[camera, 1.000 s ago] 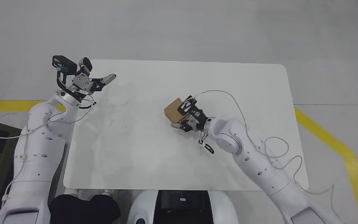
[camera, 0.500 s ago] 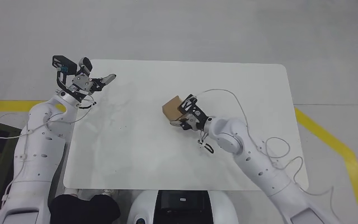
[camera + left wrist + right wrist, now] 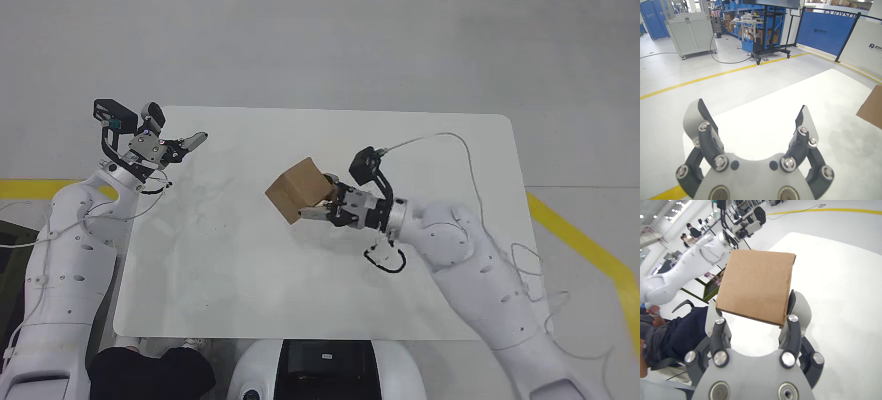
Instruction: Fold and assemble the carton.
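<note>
**figure: top view with both wrist views, one moment of the carton assembly.**

you see the carton (image 3: 298, 188), a plain brown box, clamped in the right end effector (image 3: 320, 205) near the middle of the counter (image 3: 250, 280). in the right wrist view the jaws stand one on each side of the carton (image 3: 755, 285), pressed to two opposite walls at its near edge. the box juts straight out ahead of the wrist with one flat face turned to the camera. it looks raised off the counter rather than resting on it, though that is a judgement. from above, the box sits cornerwise to the counter's edges. it is close to square, so no long axis stands out. you cannot tell whether a flap is open on the hidden faces.

the left end effector (image 3: 752, 106) hangs over the counter's far left corner, jaws wide apart and holding nothing. from it the carton lies toward the counter's middle, well apart. one brown corner of the carton (image 3: 871, 108) shows at the edge of the left wrist view.

the right arm is the nearer one, since it already holds the box. any fold that needs a second grip would likely depend on closing that gap between the left end effector and the carton.
</note>
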`<state>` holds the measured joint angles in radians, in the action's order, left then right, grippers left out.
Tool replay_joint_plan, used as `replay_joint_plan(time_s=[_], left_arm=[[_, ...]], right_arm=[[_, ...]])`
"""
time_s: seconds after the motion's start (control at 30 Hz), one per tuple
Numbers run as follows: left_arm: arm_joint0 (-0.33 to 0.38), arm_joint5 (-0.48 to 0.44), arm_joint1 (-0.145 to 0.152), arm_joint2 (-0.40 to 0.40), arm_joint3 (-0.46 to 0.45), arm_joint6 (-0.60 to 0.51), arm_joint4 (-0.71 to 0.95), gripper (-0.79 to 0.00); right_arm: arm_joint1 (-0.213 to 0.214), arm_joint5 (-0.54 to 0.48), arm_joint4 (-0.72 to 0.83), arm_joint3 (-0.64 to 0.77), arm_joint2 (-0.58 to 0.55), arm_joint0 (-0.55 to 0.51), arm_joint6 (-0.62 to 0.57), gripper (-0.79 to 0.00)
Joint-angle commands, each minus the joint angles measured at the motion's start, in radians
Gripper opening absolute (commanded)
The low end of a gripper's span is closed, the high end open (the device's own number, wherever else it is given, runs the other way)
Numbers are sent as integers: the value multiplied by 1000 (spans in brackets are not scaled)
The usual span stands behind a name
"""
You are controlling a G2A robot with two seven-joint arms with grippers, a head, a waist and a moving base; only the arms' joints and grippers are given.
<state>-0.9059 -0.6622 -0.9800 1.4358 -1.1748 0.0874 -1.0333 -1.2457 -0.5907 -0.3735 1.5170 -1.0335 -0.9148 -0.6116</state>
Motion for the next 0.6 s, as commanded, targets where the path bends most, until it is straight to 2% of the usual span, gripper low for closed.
replay_joint_plan(time_s=[0.0,0.07,0.17,0.27,0.57], left_arm=[[0,0,0,0,0,0,0,0],[0,0,0,0,0,0,0,0],[0,0,0,0,0,0,0,0],[0,0,0,0,0,0,0,0],[0,0,0,0,0,0,0,0]], right_arm=[[5,-22,91,10,-19,-3,-31,-468],[9,-41,178,22,-40,-8,-58,-483],[18,-60,309,35,-72,-15,-109,-551],[26,-69,417,43,-103,-20,-154,-779],[46,-91,723,50,-168,-46,-279,-785]])
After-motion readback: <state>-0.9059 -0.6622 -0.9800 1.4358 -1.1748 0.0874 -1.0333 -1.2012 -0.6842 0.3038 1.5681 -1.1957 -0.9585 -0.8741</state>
